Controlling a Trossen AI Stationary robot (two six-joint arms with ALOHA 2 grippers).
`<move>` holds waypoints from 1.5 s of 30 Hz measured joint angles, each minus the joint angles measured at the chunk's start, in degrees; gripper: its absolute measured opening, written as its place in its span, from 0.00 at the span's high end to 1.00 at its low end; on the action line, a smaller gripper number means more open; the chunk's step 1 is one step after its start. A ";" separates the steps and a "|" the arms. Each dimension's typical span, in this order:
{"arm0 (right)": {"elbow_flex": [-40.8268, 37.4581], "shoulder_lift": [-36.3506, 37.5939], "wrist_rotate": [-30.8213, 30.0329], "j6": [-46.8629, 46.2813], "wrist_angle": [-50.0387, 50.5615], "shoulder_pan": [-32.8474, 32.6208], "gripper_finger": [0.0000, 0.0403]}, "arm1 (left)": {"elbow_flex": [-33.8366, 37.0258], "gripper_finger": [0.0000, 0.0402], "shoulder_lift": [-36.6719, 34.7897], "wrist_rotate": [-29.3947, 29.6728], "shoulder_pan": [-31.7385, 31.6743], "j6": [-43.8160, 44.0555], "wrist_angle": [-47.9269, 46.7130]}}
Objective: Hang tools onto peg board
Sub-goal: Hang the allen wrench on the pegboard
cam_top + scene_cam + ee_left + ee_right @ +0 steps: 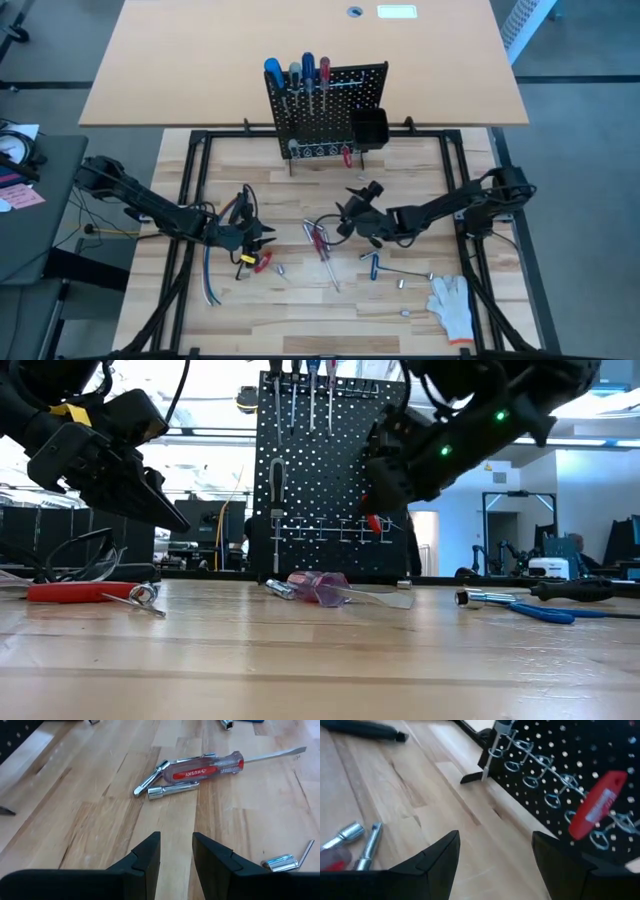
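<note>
glove [452, 305]: white, lies at the near right corner of the counter [300, 310].
small bits [403, 285]: a few shiny metal bits lie near the glove, apart from each other.
blue tool [374, 267]: lies flat on the counter, near the middle right.
red tool [262, 262]: lies flat on the counter, just beside the left end effector.
clear screwdriver [210, 766]: has a see-through handle with red in it. It lies flat in the middle of the counter. Two shiny metal sockets [172, 790] touch its handle.
left end effector [255, 240]: on the left side of the counter, up off the wood. Its two fingers [147, 860] stand a little apart with nothing between them. It points at the clear screwdriver.
right end effector [350, 215]: near the middle of the counter, up off the wood, in front of the peg board. Its fingers [440, 852] are spread wide and hold nothing.
peg board [325, 110]: black with many small holes, stands upright at the far edge of the counter.
hung tools [300, 72]: screwdrivers with blue, grey and red handles stick up from the top of the peg board.
red handle [597, 805]: hangs in a wire ring low on the peg board.
bin [368, 128]: black, fixed to the right side of the peg board.
</note>
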State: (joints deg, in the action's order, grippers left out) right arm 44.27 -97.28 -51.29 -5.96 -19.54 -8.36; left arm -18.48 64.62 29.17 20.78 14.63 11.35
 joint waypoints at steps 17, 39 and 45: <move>0.00 1.43 -8.83 0.18 -4.64 6.55 0.38 | 0.00 0.73 0.00 -0.02 0.00 -0.04 0.05; 0.00 1.43 4.76 -8.72 0.26 15.49 0.42 | 0.00 0.73 0.00 -0.02 0.00 -0.04 0.07; 0.00 1.43 4.77 -9.07 0.27 16.49 0.51 | 0.00 0.73 0.00 -0.02 0.00 -0.04 0.09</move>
State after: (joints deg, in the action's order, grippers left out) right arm 44.27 -95.85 -46.52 -15.03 -19.27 8.13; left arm -18.48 64.62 29.15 20.78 14.59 11.44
